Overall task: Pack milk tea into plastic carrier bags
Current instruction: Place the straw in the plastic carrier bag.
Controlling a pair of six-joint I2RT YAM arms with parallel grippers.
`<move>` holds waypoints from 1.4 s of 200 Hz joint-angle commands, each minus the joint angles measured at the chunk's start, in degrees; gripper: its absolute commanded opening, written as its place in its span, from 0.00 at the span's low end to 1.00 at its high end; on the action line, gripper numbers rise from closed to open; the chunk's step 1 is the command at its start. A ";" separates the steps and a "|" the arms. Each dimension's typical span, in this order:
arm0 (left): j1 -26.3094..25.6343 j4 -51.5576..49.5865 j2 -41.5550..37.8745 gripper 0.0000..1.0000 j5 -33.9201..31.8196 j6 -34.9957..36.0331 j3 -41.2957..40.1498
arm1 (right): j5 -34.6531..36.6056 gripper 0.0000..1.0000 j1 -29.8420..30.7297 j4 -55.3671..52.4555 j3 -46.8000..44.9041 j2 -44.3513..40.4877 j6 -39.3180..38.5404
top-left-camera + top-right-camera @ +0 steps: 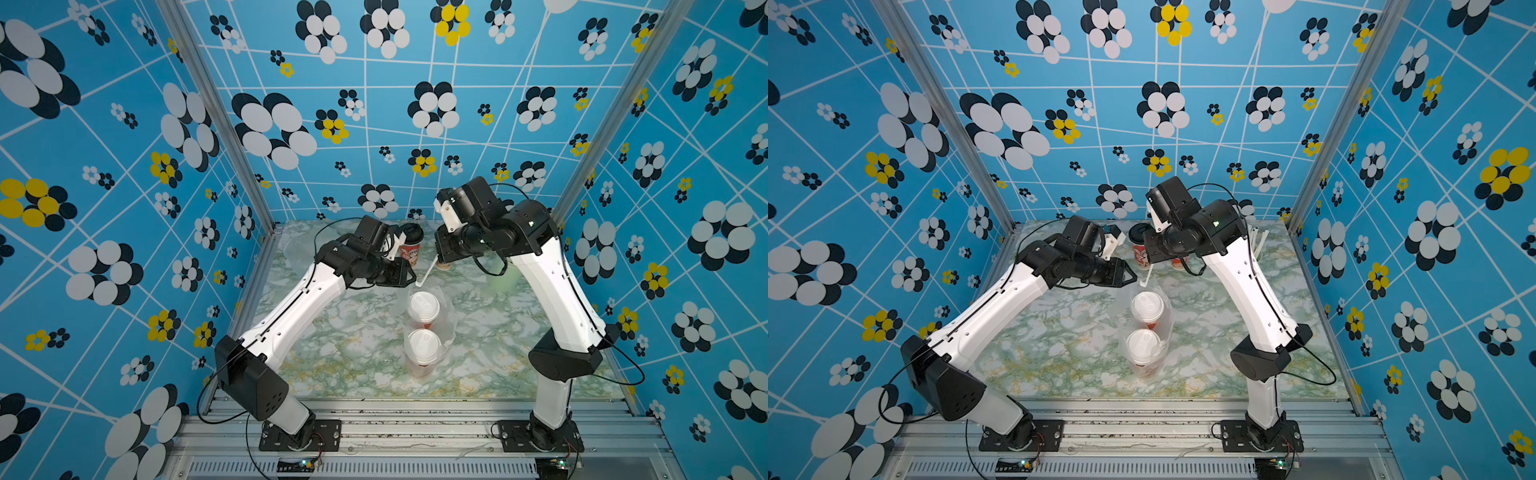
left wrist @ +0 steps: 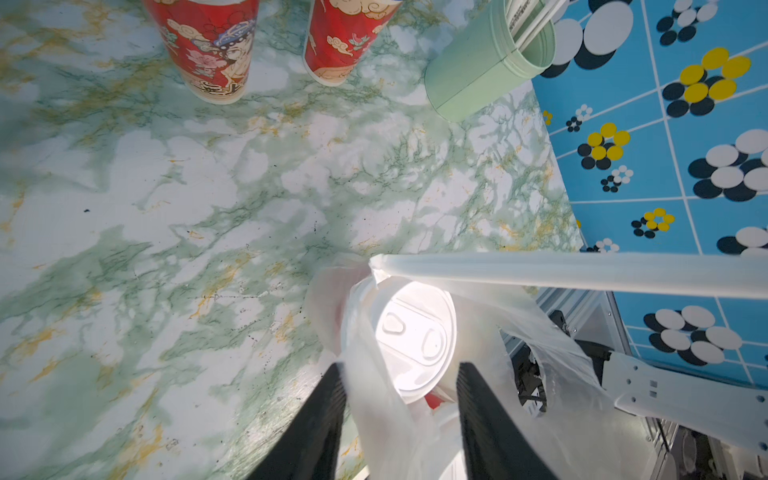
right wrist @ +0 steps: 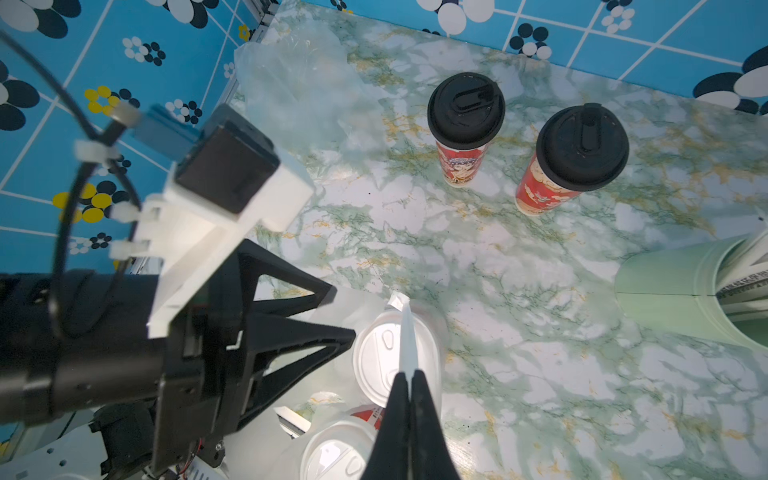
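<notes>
**Half packed: one pair bagged, one pair waiting**

The two white-lidded cups [image 1: 423, 306] [image 1: 423, 347], tall paper ones with red illustrated print, stand upright one behind the other at the middle of the table. Both are inside a thin, crinkly, transparent plastic carrier bag [image 1: 449, 328] whose mouth gapes above them. That half of the packing looks done, apart from the straw.

A long wrapped straw [image 3: 407, 336] in white paper slants down with its tip at the bag's mouth, just above the farther white lid. The right gripper [image 3: 409, 376] is pinched closed on it. The left gripper [image 2: 401, 365] hovers just beside the mouth with its fingers apart, clamped on nothing. Bag film and the white lid show between them, but whether the film touches a finger cannot be told.

The two black-lidded cups [image 3: 465, 110] [image 3: 582, 147], in the same red print, stand unbagged on the far part of the green-and-white marbled tabletop [image 1: 332, 332]. They are close together but apart, and well away from the filled bag. A second bag [image 3: 299, 79], clear and crumpled, lies in the far left corner, apparently with nothing in it. By this reading, that bag has to be opened and both black-lidded cups set inside it.

The pale green cup [image 3: 673, 286] holding more wrapped straws stands at the right side of the table.
</notes>
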 commanded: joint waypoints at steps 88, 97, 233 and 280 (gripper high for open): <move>0.24 -0.10 0.55 0.00 -0.02 1.31 3.72 | -3.36 0.01 0.74 -1.69 0.76 -4.32 0.20; 0.24 0.16 0.15 0.00 -0.19 1.27 3.75 | -3.56 0.01 0.74 -1.48 0.48 -4.05 0.22; 0.19 3.68 -0.66 0.00 2.61 -0.87 0.28 | 1.32 0.00 1.55 7.91 -8.56 -0.15 -0.06; 0.19 4.22 -0.95 0.00 2.64 -1.08 -0.70 | 5.03 0.00 2.54 7.56 -9.90 3.65 -2.07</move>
